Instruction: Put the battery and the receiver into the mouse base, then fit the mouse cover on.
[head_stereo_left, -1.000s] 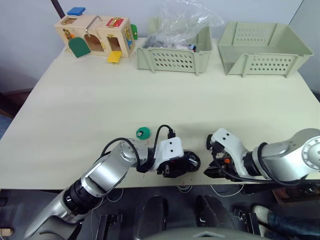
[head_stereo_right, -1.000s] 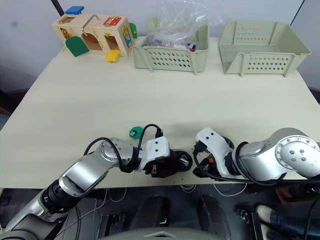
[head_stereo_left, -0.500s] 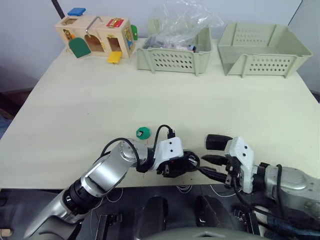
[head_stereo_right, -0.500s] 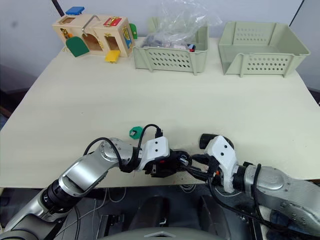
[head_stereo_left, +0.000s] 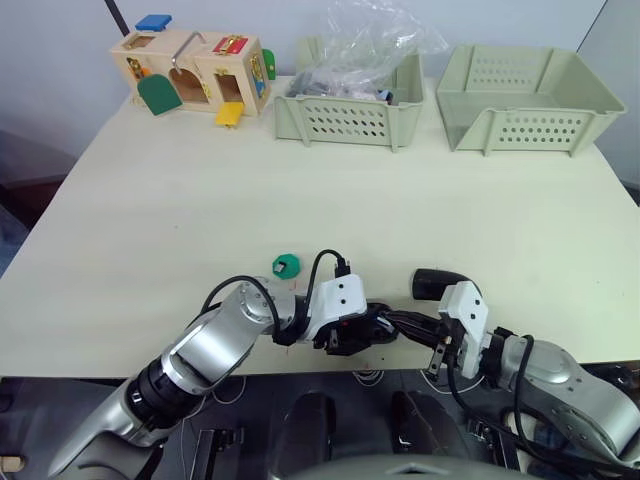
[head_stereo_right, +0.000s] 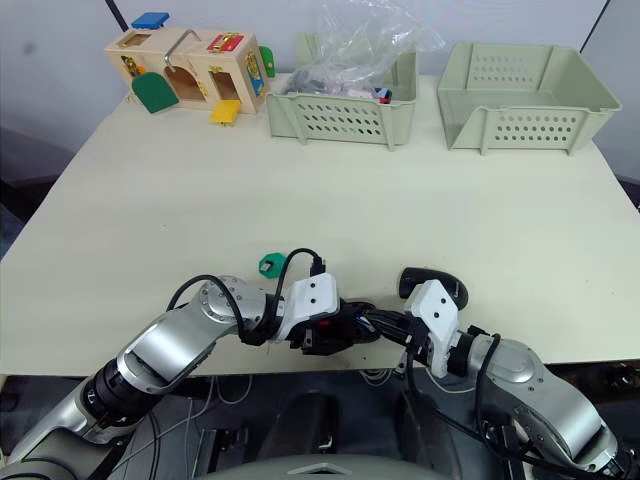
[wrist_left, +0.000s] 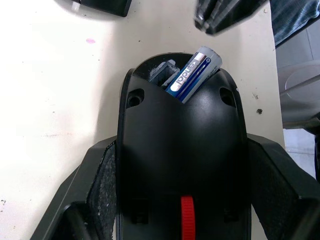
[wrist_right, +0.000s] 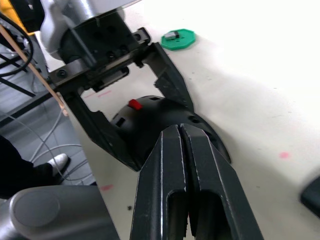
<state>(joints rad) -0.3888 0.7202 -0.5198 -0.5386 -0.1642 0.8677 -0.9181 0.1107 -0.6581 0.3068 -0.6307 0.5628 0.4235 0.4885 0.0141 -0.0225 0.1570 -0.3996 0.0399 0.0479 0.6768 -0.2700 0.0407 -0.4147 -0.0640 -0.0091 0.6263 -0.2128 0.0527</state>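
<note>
On my far left at the back of the tabletop (head_stereo_left: 150, 230) I see a wooden toy house (head_stereo_left: 190, 72) with coloured doors. Nearer me, a green disc (head_stereo_left: 286, 265) lies on the bare surface just behind my left arm.

My left pincer (head_stereo_left: 362, 328) has its two fingers (wrist_left: 95, 200) clamped on either side of the mouse base (wrist_left: 180, 150), which sits on the tabletop close to the near edge. In the left wrist view the base shows its red mark toward the wrist, and the battery (wrist_left: 195, 73) sits tilted in the open compartment at the far end, one end poking out above the rim rather than lying flat.

Just to the right, my right pincer (wrist_right: 181, 135) points at that same end of the base with its fingers pressed together, nothing between them, tips right at the shell's edge. Whether they actually touch the battery I cannot tell.

Behind my right wrist lies the mouse cover (head_stereo_left: 434, 282), apart from the base.

Along the back stand a tray holding a plastic bag (head_stereo_left: 350, 100) and, furthest right, a second tray (head_stereo_left: 525, 95).
</note>
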